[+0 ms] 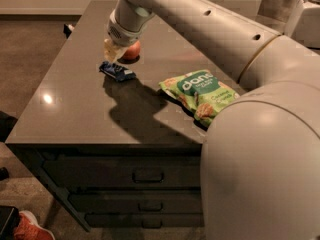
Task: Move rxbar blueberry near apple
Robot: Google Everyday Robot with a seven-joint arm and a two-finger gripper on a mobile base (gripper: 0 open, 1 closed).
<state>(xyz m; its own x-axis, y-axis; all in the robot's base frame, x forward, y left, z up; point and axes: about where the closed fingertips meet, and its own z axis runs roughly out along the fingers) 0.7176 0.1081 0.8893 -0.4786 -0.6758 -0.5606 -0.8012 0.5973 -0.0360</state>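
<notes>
1. Containers. A green bag (202,95) lies flat on the table (75,109), well right of the apple (132,50) and nearer the camera. We see print on its face, but nothing of what is inside.
2. A pale jar (305,14) stands far right of the apple, at the top corner. Something brown sits in its upper part; we cannot tell what.
3. Stacked drawers (147,174) fill the front of the table, below the apple's level. All are shut, so their contents are hidden.
4. The bar (116,71) lies flat on the table just left of the apple and a little nearer the camera. It is close to the apple but apart from it, with a strip of bare top between.
5. The gripper (112,51) hangs just left of the apple, over the bar's far end. We cannot tell whether it is wide or narrow, nor whether it touches the bar.
6. The arm (200,19) reaches in from the right, passing above the apple. Its shadow (135,109) falls in front of the apple, between bar and bag.
7. Surface. The table top is dark, smooth and glossy, with one bright glare spot well left of the apple and nearer the camera.
8. Room. A brown floor (30,49) lies left of the apple, beyond the table's edge. A red shoe (32,226) sits at the bottom left corner.
</notes>
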